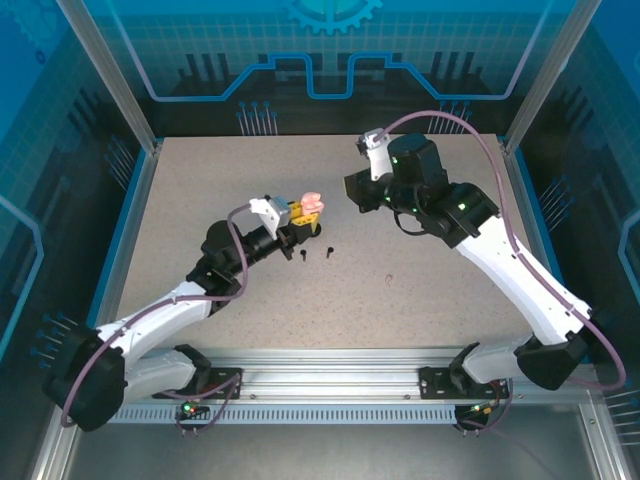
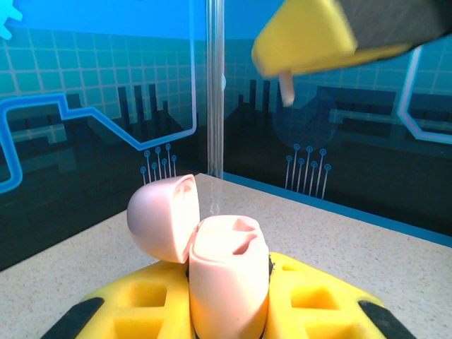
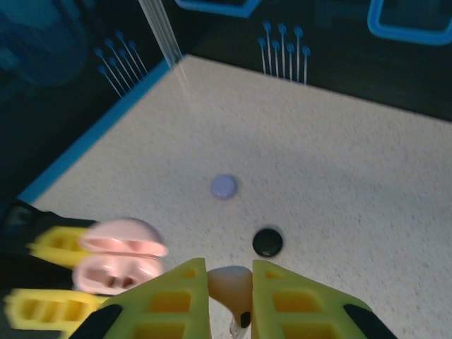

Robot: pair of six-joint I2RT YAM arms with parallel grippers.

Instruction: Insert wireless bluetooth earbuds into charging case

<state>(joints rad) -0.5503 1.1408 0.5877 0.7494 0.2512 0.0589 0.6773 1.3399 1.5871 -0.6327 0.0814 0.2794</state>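
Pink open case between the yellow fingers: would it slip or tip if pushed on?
Probably. The pink case looks smooth and rounded, so it might twist in the left end effector. Its lid hangs open sideways and would likely flap if bumped. It looks small and likely light.

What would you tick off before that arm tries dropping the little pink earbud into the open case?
1. Lid of the pink case open: ok.
2. Left claw clamped on the pink case: ok.
3. Right claw pinching the pale pink earbud: ok.
4. Earbud lined up over the case: not ok; in the left wrist view it sits higher and off to one side, apart from the case.
5. Earbud turned the right way for its slot: cannot tell.
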